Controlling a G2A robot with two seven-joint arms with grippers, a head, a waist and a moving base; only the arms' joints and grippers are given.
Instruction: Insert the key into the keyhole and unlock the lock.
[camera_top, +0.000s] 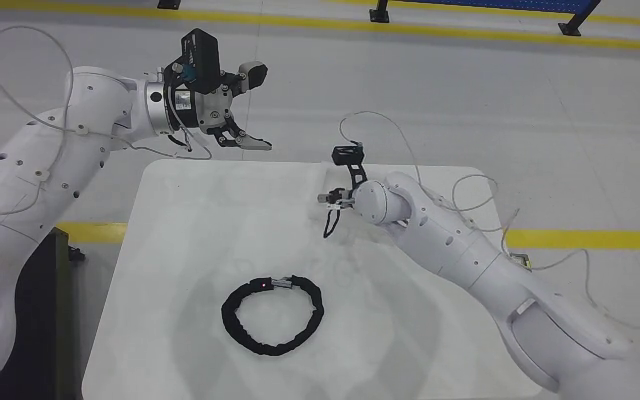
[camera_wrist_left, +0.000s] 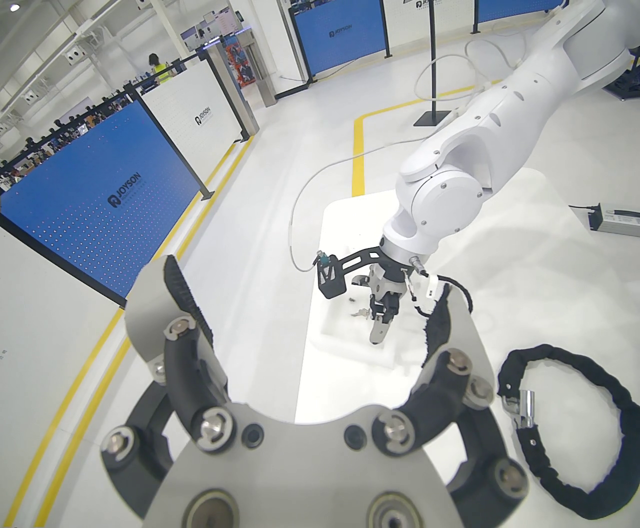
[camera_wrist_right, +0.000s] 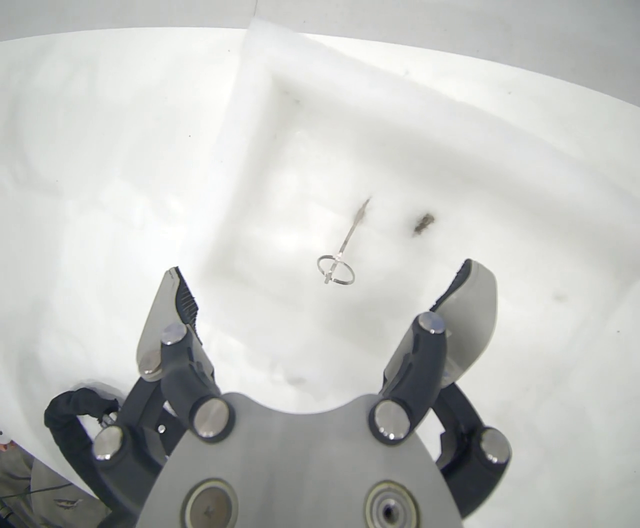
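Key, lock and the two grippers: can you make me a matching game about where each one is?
Things
1. key
2. lock
3. left gripper
4. right gripper

Places
A. lying as a black loop on the table
B. open, pointing down close to the key
C. lying in a shallow dip in the white pad
D. open, held up in the air, away from both key and lock

Right pairs: 1-C, 2-A, 3-D, 4-B
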